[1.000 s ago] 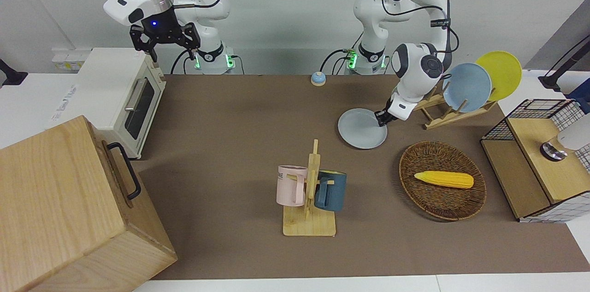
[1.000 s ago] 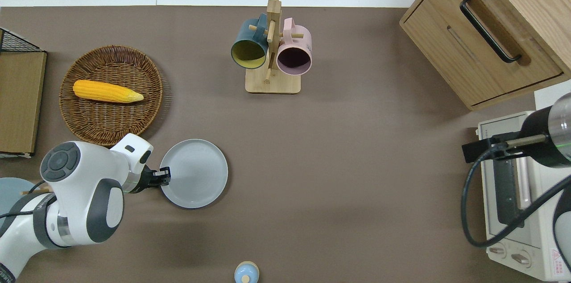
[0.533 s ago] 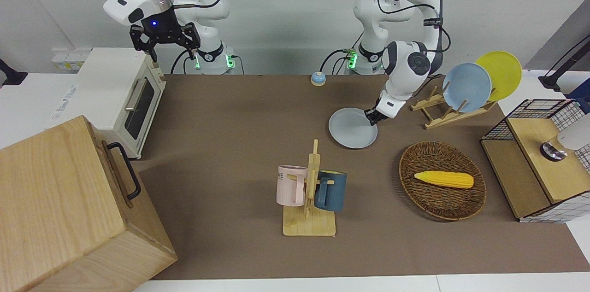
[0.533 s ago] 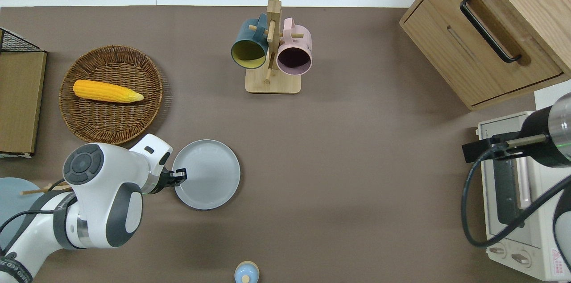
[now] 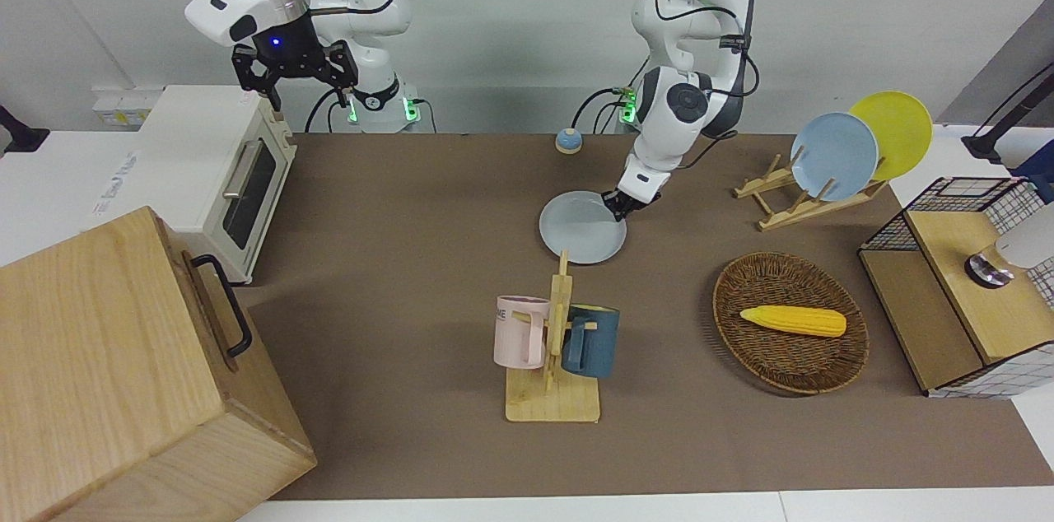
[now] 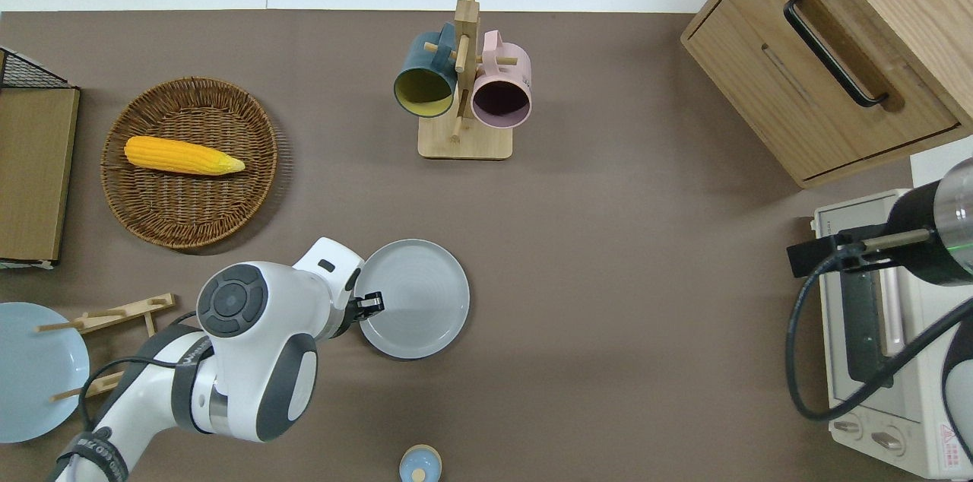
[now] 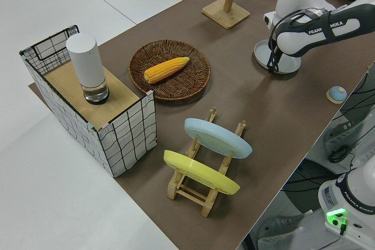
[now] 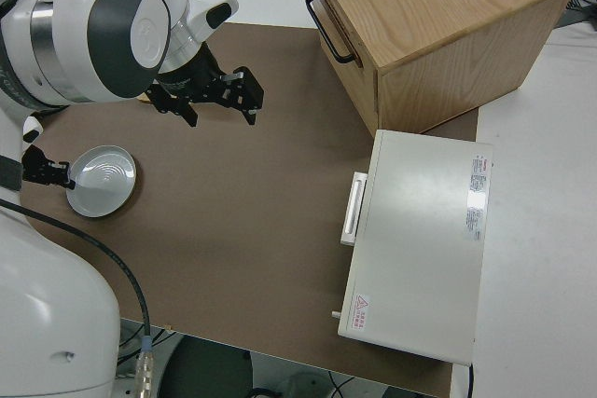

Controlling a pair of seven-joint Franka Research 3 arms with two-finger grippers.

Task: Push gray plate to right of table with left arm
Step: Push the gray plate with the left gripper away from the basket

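Note:
The gray plate (image 5: 580,230) lies flat on the table's brown mat (image 5: 395,258), near the middle and nearer to the robots than the mug rack (image 5: 553,341). It also shows in the overhead view (image 6: 422,299), the left side view (image 7: 290,64) and the right side view (image 8: 103,179). My left gripper (image 5: 617,207) is shut and low, its tip against the plate's rim on the side toward the left arm's end of the table (image 6: 372,303). My right gripper (image 5: 295,86) is open and parked.
A wicker basket (image 5: 770,361) holding a corn cob and a rack with a blue plate (image 5: 833,156) and a yellow one stand toward the left arm's end. A small blue bell (image 5: 568,141) sits by the bases. A toaster oven (image 5: 222,176) and wooden cabinet (image 5: 107,374) stand at the right arm's end.
My left gripper has slid the gray plate steadily across the mat toward the right arm's end of the table. The right arm has not moved.

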